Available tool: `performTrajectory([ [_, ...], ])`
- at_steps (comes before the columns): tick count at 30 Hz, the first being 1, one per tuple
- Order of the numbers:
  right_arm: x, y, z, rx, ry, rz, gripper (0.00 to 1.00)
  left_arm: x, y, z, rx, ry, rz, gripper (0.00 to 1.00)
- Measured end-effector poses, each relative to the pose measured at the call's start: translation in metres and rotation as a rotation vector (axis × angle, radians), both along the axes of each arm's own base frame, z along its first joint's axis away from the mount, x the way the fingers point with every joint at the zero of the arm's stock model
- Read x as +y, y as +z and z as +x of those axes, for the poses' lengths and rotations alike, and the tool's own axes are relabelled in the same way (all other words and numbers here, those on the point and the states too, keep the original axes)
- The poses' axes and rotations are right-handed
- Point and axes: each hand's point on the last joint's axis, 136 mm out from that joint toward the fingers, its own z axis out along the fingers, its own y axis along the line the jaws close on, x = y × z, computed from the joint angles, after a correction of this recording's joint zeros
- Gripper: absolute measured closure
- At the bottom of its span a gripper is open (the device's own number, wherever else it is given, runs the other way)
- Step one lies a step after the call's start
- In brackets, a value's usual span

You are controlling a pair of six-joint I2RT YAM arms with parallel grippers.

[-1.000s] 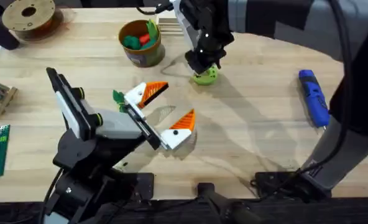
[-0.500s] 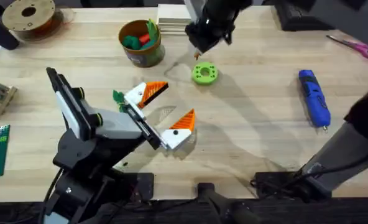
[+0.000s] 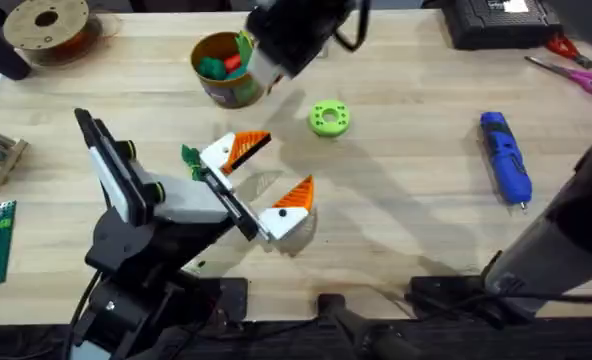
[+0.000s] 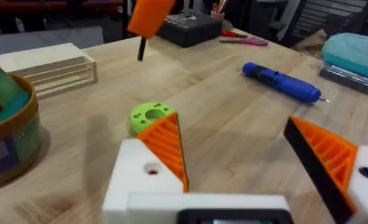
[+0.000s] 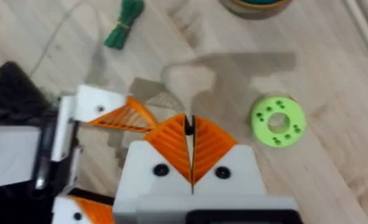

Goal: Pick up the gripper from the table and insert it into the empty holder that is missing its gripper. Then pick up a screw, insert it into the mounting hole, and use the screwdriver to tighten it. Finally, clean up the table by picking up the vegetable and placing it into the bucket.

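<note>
Right wrist view: right end effector (image 5: 190,149) pinches a tiny dark piece; left end effector (image 3: 259,183) gapes wide, vegetable (image 3: 190,156) above it in view.

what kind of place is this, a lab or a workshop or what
Probably a robotics lab or maker workshop. On the pale wooden table lie a blue electric screwdriver and a filament spool, with scissors near the far edge and robot arms mounted at the near edge.

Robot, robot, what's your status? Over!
Left hand open. Right hand shut on thin black piece. Vegetable on table, not in bucket.
</note>
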Motion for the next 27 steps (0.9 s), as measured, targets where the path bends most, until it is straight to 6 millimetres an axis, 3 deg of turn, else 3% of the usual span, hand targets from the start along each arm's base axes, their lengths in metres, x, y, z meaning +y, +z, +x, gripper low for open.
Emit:
performTrajectory([
  [9, 0.038, 0.0, -0.047, 0.005, 0.138, 0.007, 0.994, 0.0, 0.0, 0.0, 0.0, 0.0, 0.0, 0.012],
  [27, 0.062, 0.001, -0.075, -0.003, 0.218, 0.023, 0.994, 0.0, 0.0, 0.0, 0.0, 0.0, 0.0, 0.014],
])
